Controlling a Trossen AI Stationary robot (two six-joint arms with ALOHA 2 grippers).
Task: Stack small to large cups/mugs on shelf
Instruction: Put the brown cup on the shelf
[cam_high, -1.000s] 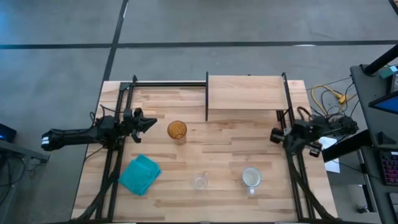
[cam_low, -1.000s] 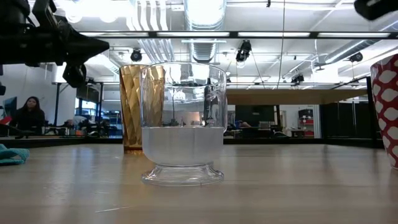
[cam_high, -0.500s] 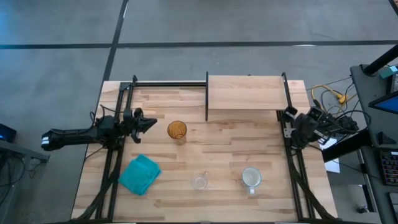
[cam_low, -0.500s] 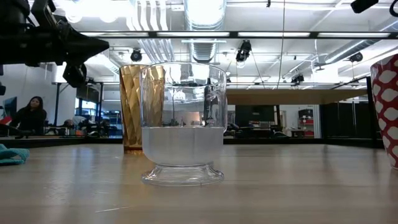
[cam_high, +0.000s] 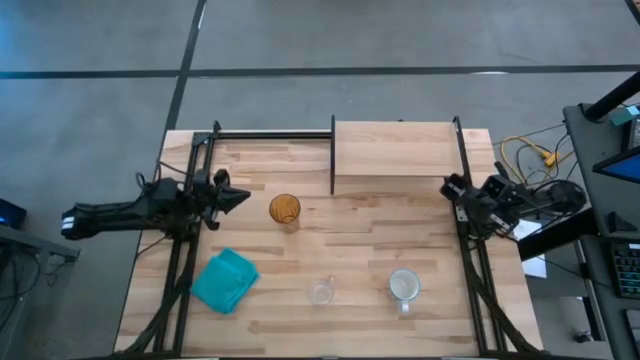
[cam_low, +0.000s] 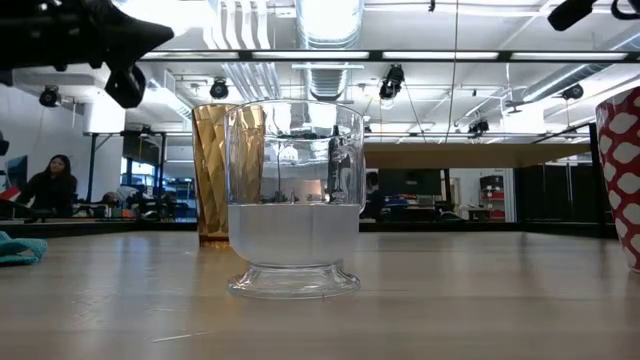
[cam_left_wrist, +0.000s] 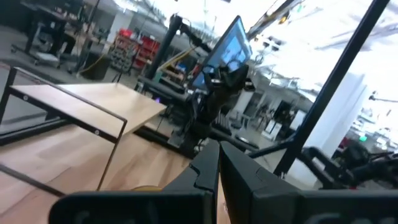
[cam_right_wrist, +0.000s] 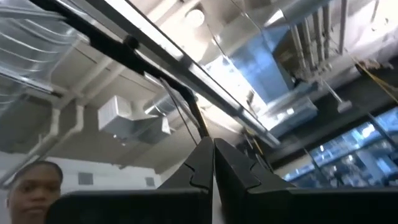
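Note:
The amber tumbler (cam_high: 285, 209) (cam_low: 225, 175) stands upright left of the table's middle. The tiny clear glass cup (cam_high: 320, 293) (cam_low: 294, 200) and the white red-patterned mug (cam_high: 404, 287) (cam_low: 622, 175) stand near the near edge. The light-wood shelf (cam_high: 397, 148) (cam_left_wrist: 93, 102) sits at the far edge on its black frame. My left gripper (cam_high: 243, 197) (cam_low: 150, 35) (cam_left_wrist: 217, 162) is shut, raised above the table, left of the tumbler and pointing at it. My right gripper (cam_high: 447, 185) (cam_right_wrist: 213, 162) is shut, by the shelf's right near corner, tipped upward.
A teal cloth (cam_high: 225, 280) (cam_low: 18, 248) lies near the left near corner. A black rail (cam_high: 270, 134) runs along the far edge left of the shelf. Cables (cam_high: 530, 155) lie off the table's right side. A person (cam_low: 45, 180) sits in the room beyond.
My left gripper has risen and drawn slightly toward the table's left edge, staying shut. My right gripper has moved toward the far edge, up beside the shelf's right near corner.

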